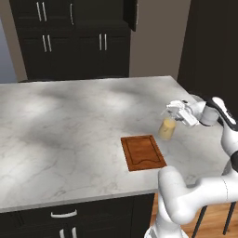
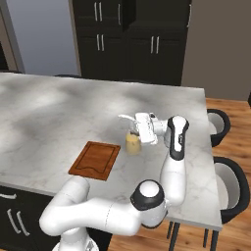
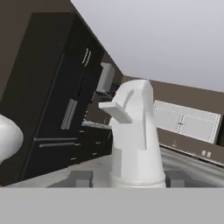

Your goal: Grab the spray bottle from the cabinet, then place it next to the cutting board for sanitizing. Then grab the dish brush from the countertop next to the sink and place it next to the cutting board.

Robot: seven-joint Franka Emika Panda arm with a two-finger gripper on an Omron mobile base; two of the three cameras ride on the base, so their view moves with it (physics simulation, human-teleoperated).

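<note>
The gripper point(image 1: 179, 113) is around the bottle point(image 1: 167, 128) at its sprayer head, jaws open on either side of it; in the hand view the white head point(image 3: 133, 131) rises between the two fingertips point(image 3: 81, 178). The bottle stands upright on the island point(image 1: 69, 121), just beside the board point(image 1: 143, 152) at the board's 1 o'clock in the left base view. Beyond the island, at 12 o'clock, stands the cabinet point(image 1: 69, 37).
</note>
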